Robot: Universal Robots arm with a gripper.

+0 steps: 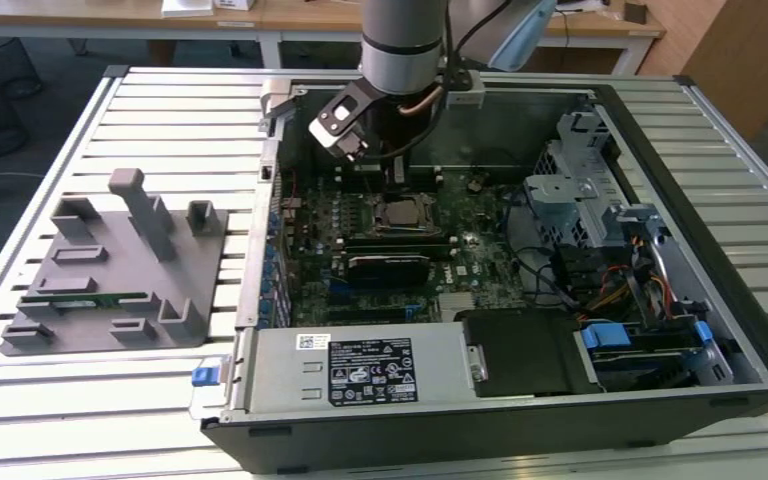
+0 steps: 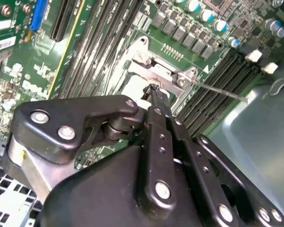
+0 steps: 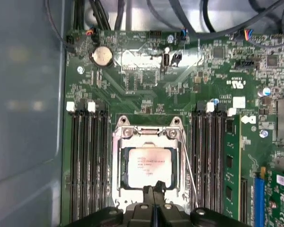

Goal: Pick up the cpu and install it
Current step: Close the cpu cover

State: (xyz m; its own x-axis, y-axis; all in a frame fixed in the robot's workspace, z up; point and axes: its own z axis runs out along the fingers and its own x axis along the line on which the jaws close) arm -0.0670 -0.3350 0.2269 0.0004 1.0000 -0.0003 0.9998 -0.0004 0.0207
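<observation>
Under closed, empty jaws, the dull silver cpu [image 3: 149,165] lies in its socket [image 3: 146,133].

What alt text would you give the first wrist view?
The cpu lies in its metal socket frame on a green motherboard, with the tips of the shut end effector at the cpu's edge. Black memory slots run along both sides of the frame.

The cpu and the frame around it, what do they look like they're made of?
The cpu: its top looks like metal, dull silver with a matte sheen and faint print. The frame around it: seemingly bare steel, brighter and shinier, with screw heads at one end. The motherboard underneath looks like green lacquered circuit board.
</observation>
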